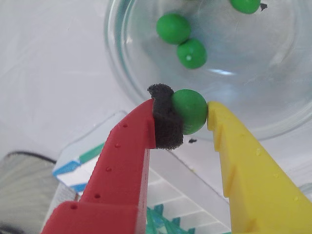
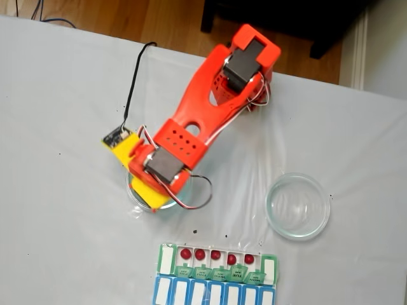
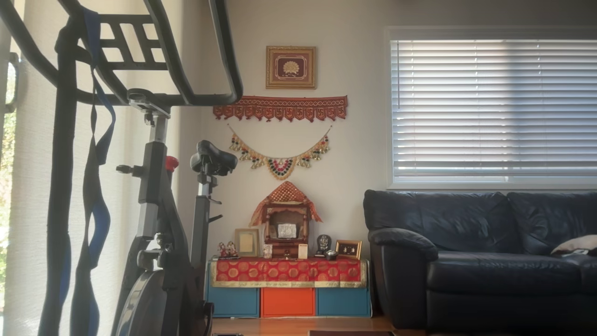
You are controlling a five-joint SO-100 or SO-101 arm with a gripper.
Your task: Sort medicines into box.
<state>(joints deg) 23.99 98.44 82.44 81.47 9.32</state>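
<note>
white table (image 2: 57,95) | gripper (image 1: 195,117) clamps green ball (image 1: 190,111) | above glass dish (image 1: 117,63)

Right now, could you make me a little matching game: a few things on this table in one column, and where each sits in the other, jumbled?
Things:
1. green ball nearest the wrist camera
2. red balls
3. two green balls further off
4. right-hand glass dish in the fixed view

Places or states:
A. in the pill box compartments
B. holds nothing
C. pinched in the claw
D. lying loose in the glass dish under the arm

Pairs: 1-C, 2-A, 3-D, 4-B
</note>
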